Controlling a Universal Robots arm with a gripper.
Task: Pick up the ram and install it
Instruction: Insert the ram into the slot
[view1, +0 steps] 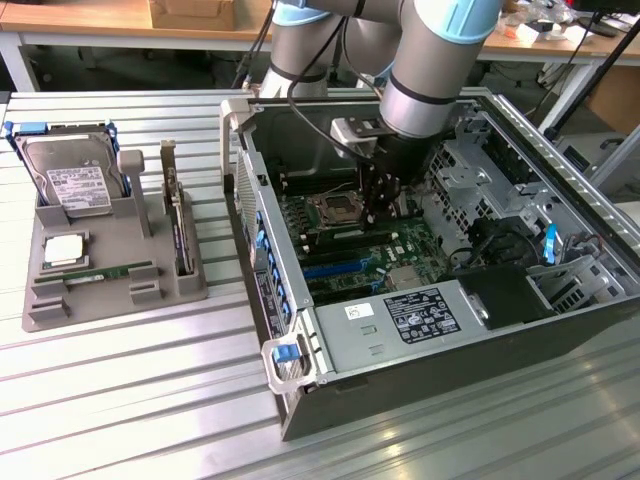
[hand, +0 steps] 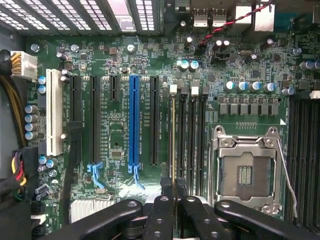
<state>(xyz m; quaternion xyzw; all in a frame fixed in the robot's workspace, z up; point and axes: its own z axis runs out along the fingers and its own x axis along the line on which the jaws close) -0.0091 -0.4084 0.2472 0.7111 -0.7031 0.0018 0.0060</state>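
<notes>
Your gripper (hand: 173, 200) pinched tight on ram (hand: 173, 145), stick edge-on in slot (hand: 173, 115) beside CPU socket (hand: 245, 172) inside case (view1: 600, 165). Label text unreadable. Tray (view1: 185, 285) holds second ram (view1: 110, 272), drive (view1: 70, 180), card (view1: 178, 220).

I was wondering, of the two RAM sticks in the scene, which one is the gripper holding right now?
The ram held edge-on between the fingers of the gripper, down inside the computer case over the motherboard's memory slots. The other stick stands on edge in the grey tray outside.

A ribbed metal table (view1: 120, 400) carries a grey parts tray (view1: 190, 285) and an open computer case (view1: 420, 395).
</notes>
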